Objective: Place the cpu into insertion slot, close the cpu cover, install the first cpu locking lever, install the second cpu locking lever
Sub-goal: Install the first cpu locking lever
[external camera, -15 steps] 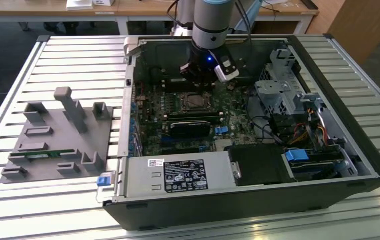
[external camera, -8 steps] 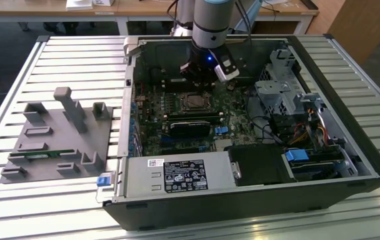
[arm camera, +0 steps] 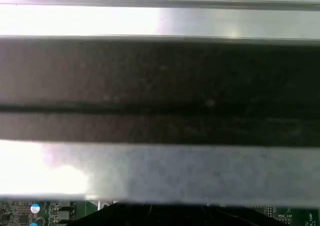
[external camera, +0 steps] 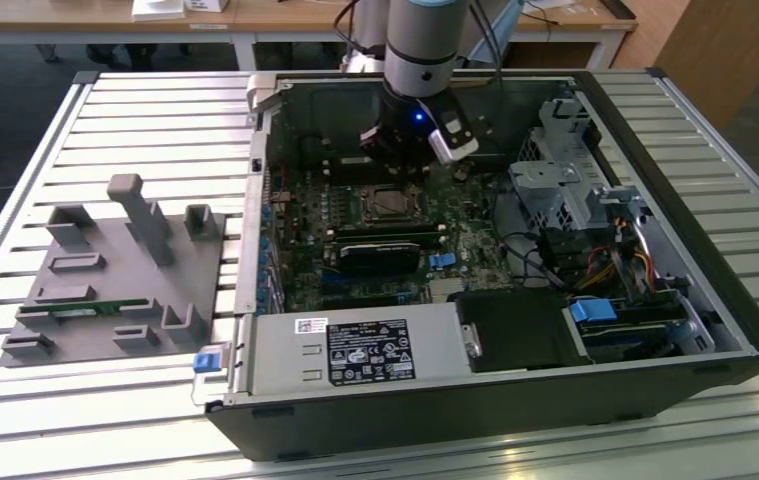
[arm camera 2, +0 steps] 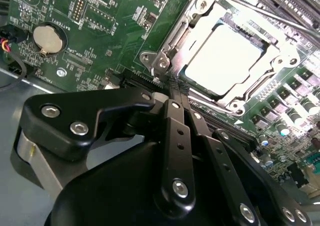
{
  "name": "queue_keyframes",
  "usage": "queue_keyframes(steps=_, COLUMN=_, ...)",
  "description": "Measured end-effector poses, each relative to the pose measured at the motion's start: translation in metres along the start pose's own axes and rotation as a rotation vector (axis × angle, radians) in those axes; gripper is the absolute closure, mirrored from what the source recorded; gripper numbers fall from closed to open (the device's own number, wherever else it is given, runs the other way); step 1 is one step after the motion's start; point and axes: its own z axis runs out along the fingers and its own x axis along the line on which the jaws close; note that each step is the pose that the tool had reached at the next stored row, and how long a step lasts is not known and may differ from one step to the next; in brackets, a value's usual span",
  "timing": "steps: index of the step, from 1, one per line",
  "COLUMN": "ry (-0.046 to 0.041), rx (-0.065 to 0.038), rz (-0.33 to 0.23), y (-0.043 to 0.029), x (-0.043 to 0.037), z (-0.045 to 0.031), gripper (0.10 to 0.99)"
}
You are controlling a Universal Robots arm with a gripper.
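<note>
Print shows in three places, none of it clear enough to read. In the exterior view, at eight o'clock of the open case, the power supply (external camera: 352, 350) carries a black label (external camera: 368, 353) crowded with white lines and marks. A small white sticker (external camera: 312, 324) sits at its ten o'clock. In the second wrist view, white lettering runs across the green motherboard (arm camera 2: 107, 30) around the coin battery (arm camera 2: 48, 39). At three o'clock of that, the cpu (arm camera 2: 227, 60) glares white, so any marking cannot be told.

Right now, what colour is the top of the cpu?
Pale silver-grey, almost white in the glare; the cpu shows best in the second wrist view.
</note>
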Motion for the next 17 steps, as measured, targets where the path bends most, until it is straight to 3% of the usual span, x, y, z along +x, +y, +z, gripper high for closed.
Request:
queue_keyframes(steps=5, ry=0.0004, rx=0.008, rz=0.000, y=-0.0003, x=-0.0007, z=0.0027, gripper=0.980)
queue_keyframes(steps=17, ry=-0.0001, rx=0.007, rz=0.000, y=0.0002, x=-0.0010, z=-0.0012, gripper=0.980)
